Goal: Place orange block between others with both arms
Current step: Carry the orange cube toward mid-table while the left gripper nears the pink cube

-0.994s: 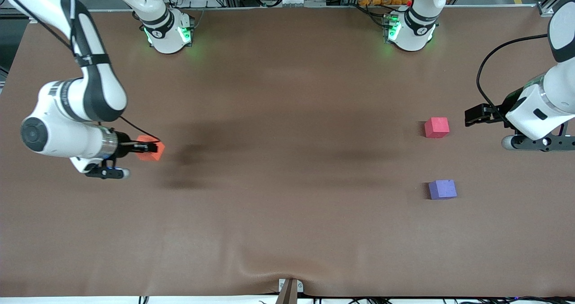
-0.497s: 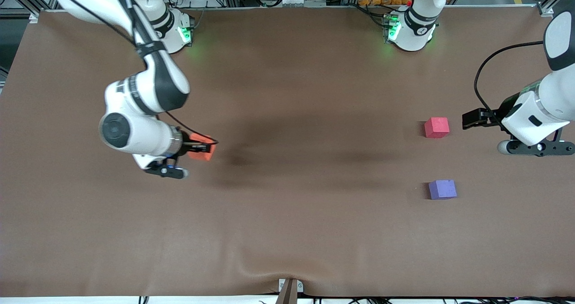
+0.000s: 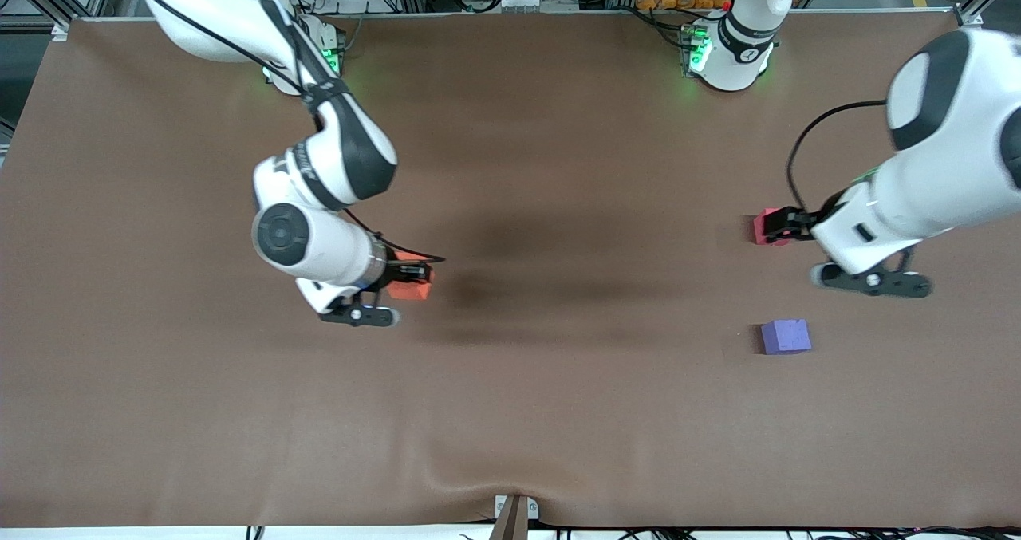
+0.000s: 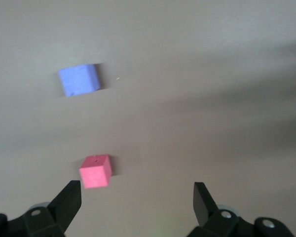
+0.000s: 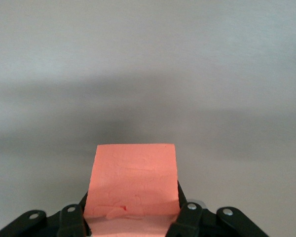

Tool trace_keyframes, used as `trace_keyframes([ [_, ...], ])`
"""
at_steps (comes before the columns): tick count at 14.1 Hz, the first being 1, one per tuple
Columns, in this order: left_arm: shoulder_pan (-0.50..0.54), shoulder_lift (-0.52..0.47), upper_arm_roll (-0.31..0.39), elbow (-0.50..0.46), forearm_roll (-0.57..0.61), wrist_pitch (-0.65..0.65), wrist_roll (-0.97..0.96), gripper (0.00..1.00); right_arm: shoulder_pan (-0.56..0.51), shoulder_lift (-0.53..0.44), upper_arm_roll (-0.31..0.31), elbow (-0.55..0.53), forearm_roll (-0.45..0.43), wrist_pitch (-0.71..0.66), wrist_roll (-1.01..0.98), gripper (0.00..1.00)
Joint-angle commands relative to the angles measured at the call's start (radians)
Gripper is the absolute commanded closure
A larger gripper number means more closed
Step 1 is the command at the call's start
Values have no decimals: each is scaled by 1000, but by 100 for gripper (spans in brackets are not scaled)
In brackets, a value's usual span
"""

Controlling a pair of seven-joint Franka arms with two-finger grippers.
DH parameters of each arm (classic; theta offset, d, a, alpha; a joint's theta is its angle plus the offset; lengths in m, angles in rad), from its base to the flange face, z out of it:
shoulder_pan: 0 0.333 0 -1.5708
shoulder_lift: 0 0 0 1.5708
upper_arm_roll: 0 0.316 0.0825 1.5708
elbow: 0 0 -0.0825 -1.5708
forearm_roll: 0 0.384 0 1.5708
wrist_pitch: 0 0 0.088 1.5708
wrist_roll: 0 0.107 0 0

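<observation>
My right gripper is shut on the orange block and holds it above the table, toward the right arm's end of the middle. The right wrist view shows the orange block clamped between the jaws of the right gripper. The pinkish-red cube and the purple cube rest near the left arm's end, the purple one nearer the front camera. My left gripper hangs open over the pinkish-red cube, partly covering it. In the left wrist view the left gripper holds nothing; the pinkish-red cube and the purple cube lie apart.
A brown cloth covers the table, with a wrinkle at its front edge by a small bracket. The two green-lit arm bases stand along the edge farthest from the front camera.
The right arm has carried the orange block from its end toward the table's middle. The left arm has swung inward, bringing its open gripper over the pinkish-red cube.
</observation>
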Motion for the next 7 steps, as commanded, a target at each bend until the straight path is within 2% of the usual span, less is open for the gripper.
trace_keyframes([
  [1, -42, 33, 4, 15, -6, 22, -4, 0, 45, 56, -9, 49, 20, 33, 28, 100],
  [7, -37, 48, 4, 17, -11, 28, -1, 0, 207, 104, -11, 52, 4, 156, 44, 100],
])
